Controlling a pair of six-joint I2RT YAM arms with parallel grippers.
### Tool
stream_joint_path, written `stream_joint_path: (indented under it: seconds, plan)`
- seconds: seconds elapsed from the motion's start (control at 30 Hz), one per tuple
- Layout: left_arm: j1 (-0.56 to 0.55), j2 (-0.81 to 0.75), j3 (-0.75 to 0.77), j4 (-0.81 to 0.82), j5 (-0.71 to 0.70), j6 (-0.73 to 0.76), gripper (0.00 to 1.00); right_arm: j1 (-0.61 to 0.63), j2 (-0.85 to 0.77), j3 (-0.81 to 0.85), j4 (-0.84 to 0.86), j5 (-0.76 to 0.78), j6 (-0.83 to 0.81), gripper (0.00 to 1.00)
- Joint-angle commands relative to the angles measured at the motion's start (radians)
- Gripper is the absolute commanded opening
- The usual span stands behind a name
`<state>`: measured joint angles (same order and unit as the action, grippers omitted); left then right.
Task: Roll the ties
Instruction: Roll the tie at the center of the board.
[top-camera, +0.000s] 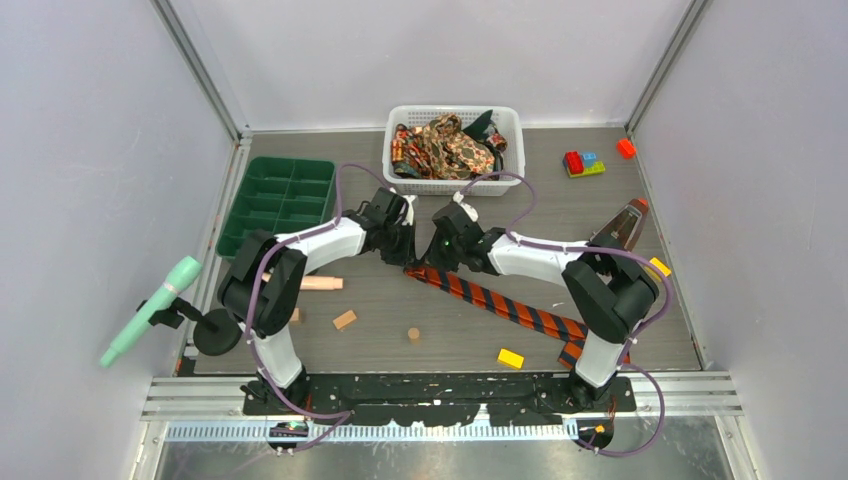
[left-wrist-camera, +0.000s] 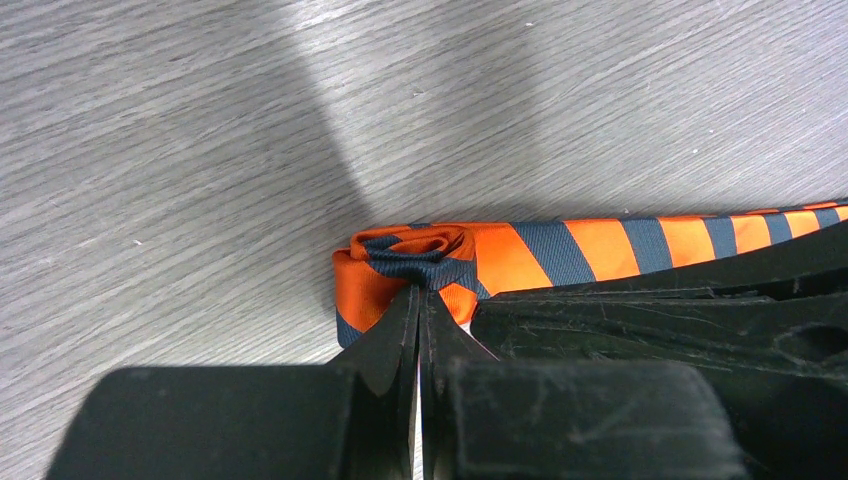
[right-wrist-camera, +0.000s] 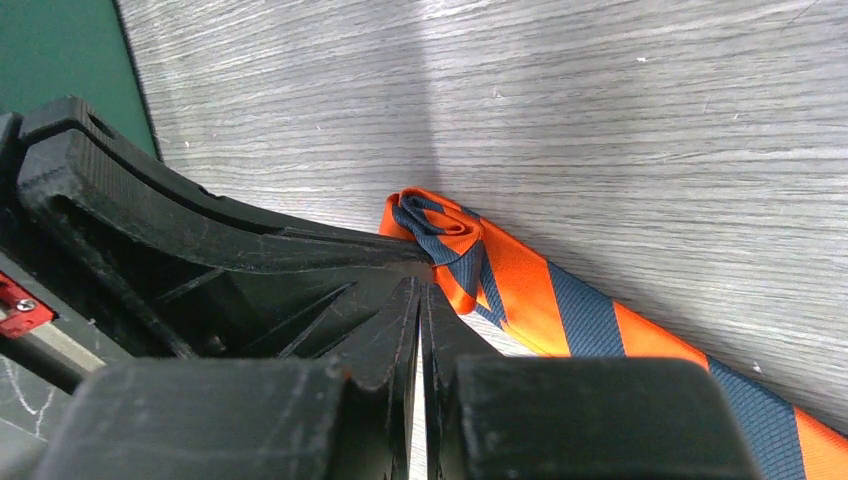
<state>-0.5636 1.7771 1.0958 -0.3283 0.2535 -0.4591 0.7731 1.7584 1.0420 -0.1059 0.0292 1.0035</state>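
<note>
The orange-striped tie (top-camera: 500, 303) lies diagonally on the tabletop (top-camera: 560, 200), running toward the near right corner. Its other end, near the middle, is wound into a small roll (left-wrist-camera: 410, 255). The left fingers (left-wrist-camera: 390, 340) and the right fingers (right-wrist-camera: 385, 340) are both clamped on that roll.

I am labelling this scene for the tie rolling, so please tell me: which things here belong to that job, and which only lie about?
Job in hand:
orange striped tie, one end already curled
paisley ties in the white basket
dark tie by the right arm

Lying about:
green tray
wooden blocks
yellow block
coloured bricks
mint-green tool
</note>
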Motion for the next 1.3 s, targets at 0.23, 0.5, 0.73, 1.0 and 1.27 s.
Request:
stream_joint_path:
  seconds: [0.23, 0.5, 0.73, 1.0, 1.27]
  plan:
    - [-0.004, -0.036, -0.012, -0.023, -0.023, 0.025, 0.00, 0.006, 0.029, 0.018, -0.005, 0.059, 0.003, 0.10]
    - [-0.004, -0.045, -0.015, -0.025, -0.023, 0.025, 0.00, 0.006, 0.054, 0.002, 0.003, 0.047, 0.011, 0.10]
    - [-0.003, -0.074, -0.017, -0.021, -0.023, 0.021, 0.00, 0.007, 0.055, -0.022, 0.028, 0.021, 0.021, 0.10]
    - [-0.002, -0.117, -0.034, 0.004, -0.029, -0.001, 0.10, 0.008, 0.054, -0.049, 0.041, 0.015, 0.027, 0.10]
    - [0.014, -0.182, -0.116, 0.060, -0.043, -0.046, 0.38, 0.008, 0.054, -0.064, 0.053, 0.013, 0.032, 0.10]
